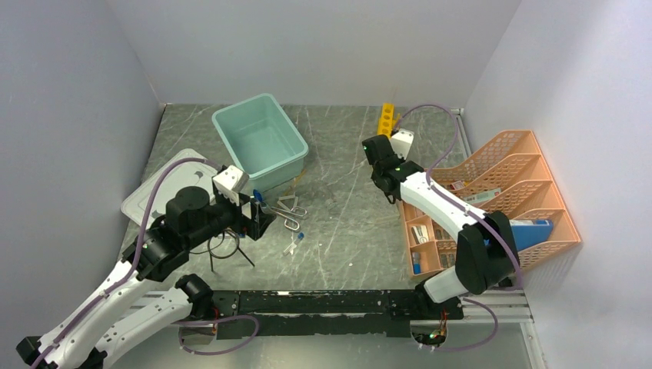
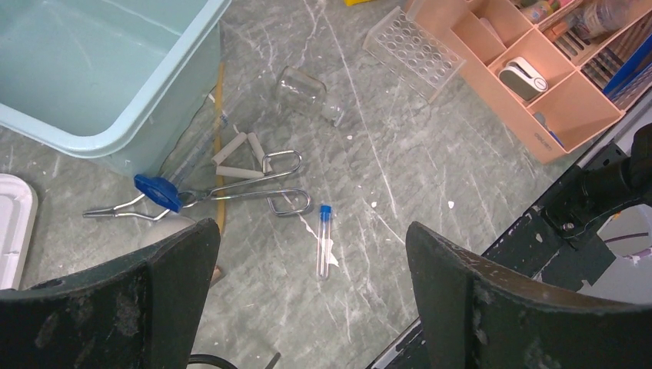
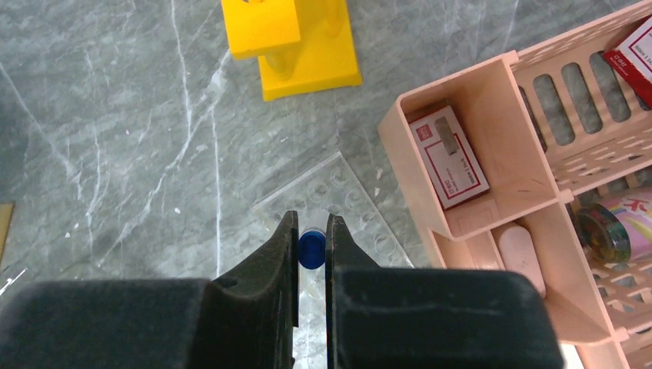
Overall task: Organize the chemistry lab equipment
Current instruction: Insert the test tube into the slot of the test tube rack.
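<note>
The right pincer [image 3: 311, 223] is pinched nearly shut on a small blue-capped clear tube [image 3: 311, 250], just above a clear plastic holed rack [image 3: 342, 192]. A yellow plastic test-tube rack [image 3: 307, 46] stands beyond its tips. The left pincer [image 2: 311, 231] gapes wide and empty, with a second blue-capped tube [image 2: 324, 242] on the desk [image 2: 461, 177] below.

The middle of the table [image 1: 346, 223] is free between the teal tub [image 1: 281, 171] and the orange organiser [image 1: 503, 165]; a hand can pass there. In front of the tub, silver clips [image 1: 291, 209] and a small tube [image 1: 294, 244] lie close together. A clear rack [image 2: 414, 54] lies just beside the organiser, and a yellow rack [image 1: 388, 117] stands near the back wall.
</note>
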`<control>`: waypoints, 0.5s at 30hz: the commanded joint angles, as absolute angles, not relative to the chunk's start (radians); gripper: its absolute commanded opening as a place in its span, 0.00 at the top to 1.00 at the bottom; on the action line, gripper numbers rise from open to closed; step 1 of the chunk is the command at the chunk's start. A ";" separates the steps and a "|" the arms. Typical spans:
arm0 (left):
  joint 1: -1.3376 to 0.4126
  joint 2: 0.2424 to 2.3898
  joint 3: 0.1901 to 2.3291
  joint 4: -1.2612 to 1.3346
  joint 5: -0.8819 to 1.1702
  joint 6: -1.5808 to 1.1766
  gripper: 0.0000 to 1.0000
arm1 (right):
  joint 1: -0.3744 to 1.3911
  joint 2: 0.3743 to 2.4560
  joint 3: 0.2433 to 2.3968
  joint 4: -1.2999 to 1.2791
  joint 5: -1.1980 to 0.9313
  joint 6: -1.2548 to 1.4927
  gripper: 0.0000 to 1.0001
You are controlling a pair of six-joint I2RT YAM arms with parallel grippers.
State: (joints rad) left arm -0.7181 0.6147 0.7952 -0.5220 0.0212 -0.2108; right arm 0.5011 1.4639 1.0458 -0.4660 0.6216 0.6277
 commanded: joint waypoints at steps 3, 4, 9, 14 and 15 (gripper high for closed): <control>-0.719 0.609 0.788 -0.512 0.002 -0.218 0.05 | 0.468 1.515 1.094 -0.426 0.613 0.659 1.00; -0.719 0.607 0.788 -0.512 0.002 -0.218 0.05 | 0.464 1.522 1.098 -0.423 0.610 0.660 1.00; -0.718 0.600 0.787 -0.513 -0.030 -0.219 0.05 | 0.451 1.545 1.106 -0.413 0.609 0.660 1.00; -0.719 0.604 0.787 -0.514 -0.032 -0.217 0.05 | 0.443 1.562 1.109 -0.416 0.602 0.665 1.00; -0.719 0.605 0.787 -0.513 -0.032 -0.218 0.05 | 0.441 1.562 1.104 -0.412 0.598 0.666 1.00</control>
